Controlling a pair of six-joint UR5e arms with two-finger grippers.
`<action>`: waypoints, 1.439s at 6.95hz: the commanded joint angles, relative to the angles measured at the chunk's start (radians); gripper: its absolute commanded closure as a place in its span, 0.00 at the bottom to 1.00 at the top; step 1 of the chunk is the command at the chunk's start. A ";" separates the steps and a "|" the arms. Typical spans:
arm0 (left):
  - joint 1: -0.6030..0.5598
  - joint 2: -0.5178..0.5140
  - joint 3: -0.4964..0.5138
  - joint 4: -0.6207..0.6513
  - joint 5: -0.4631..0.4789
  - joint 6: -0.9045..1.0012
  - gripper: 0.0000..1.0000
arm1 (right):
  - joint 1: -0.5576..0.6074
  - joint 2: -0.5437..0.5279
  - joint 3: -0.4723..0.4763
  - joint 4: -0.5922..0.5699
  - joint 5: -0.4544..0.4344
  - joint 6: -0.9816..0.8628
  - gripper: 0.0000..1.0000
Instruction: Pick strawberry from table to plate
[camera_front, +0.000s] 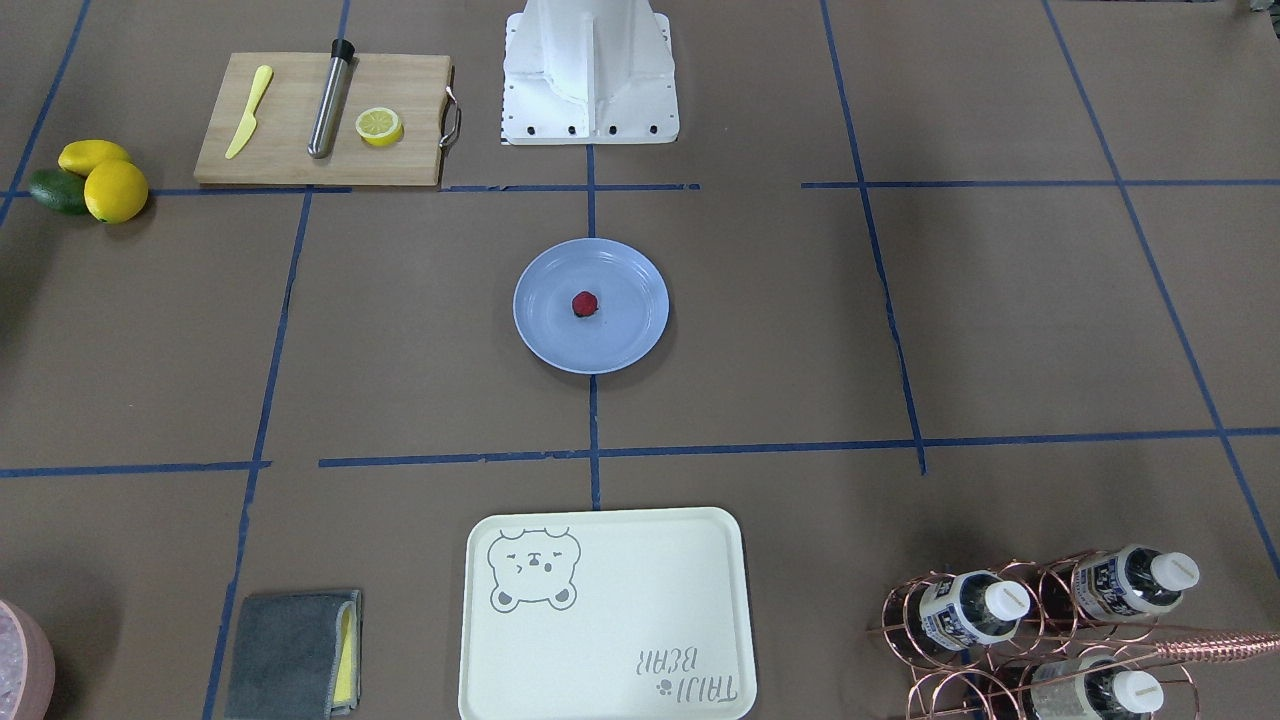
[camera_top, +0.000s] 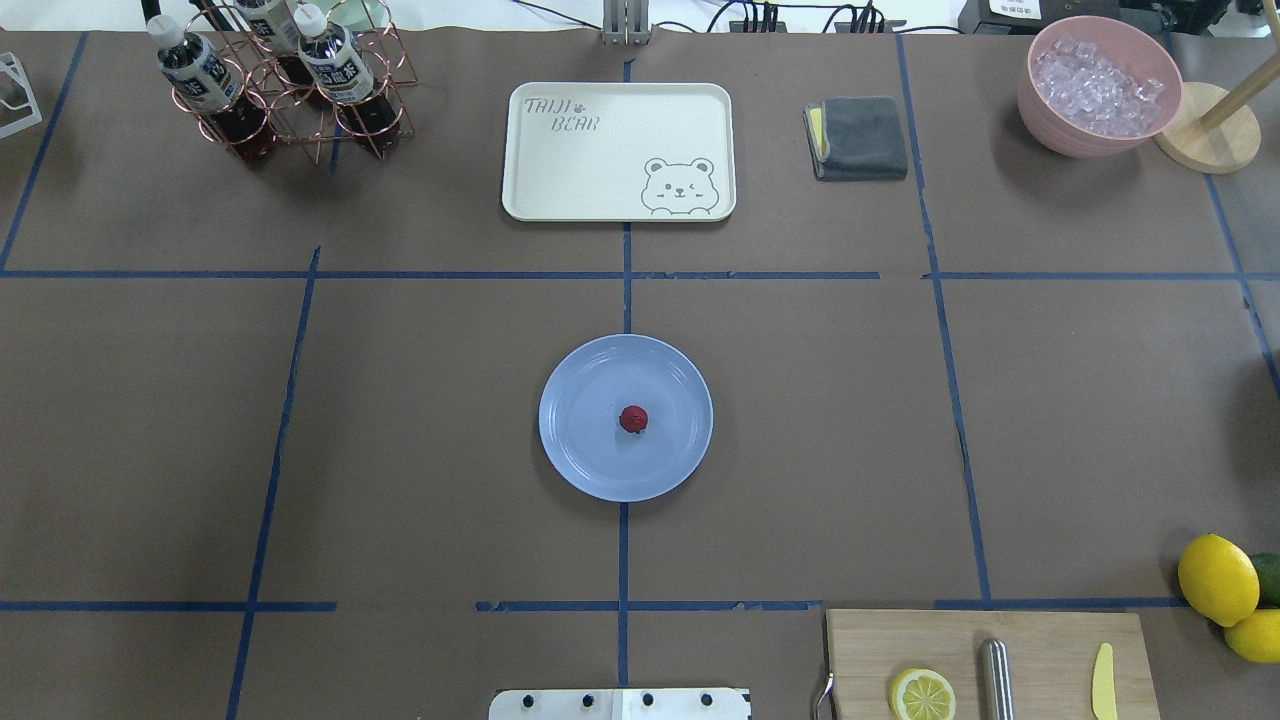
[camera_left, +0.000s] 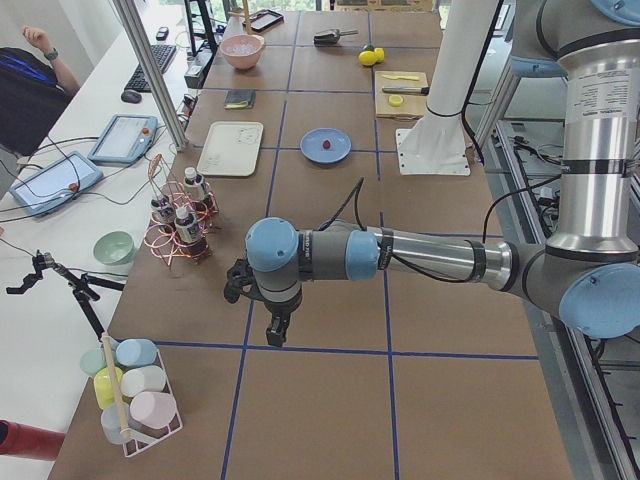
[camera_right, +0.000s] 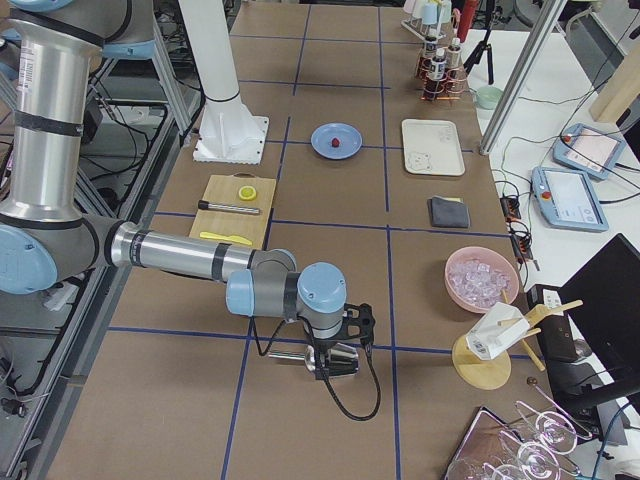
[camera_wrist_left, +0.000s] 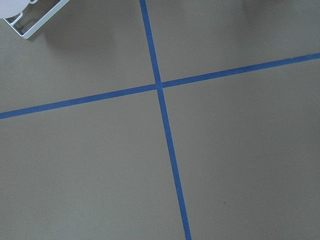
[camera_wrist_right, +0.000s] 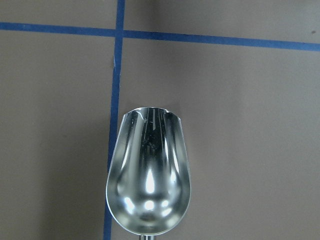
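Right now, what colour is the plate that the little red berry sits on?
The plate is plain, glossy light blue; the overhead exterior view shows it best.

left gripper, right gripper: both downward

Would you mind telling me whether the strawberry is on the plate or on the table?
On the plate: the strawberry rests near the centre of the light blue plate.

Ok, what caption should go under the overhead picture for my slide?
A strawberry sits near the middle of the blue plate on the taped table.
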 joint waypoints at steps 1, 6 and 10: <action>0.000 0.002 -0.001 0.001 0.000 0.000 0.00 | -0.002 0.025 0.104 -0.158 -0.004 0.005 0.00; 0.000 0.000 -0.008 0.001 0.000 0.000 0.00 | -0.006 0.019 0.123 -0.195 0.001 -0.001 0.00; 0.000 0.000 -0.018 -0.004 0.001 0.000 0.00 | -0.006 0.019 0.121 -0.197 0.003 -0.001 0.00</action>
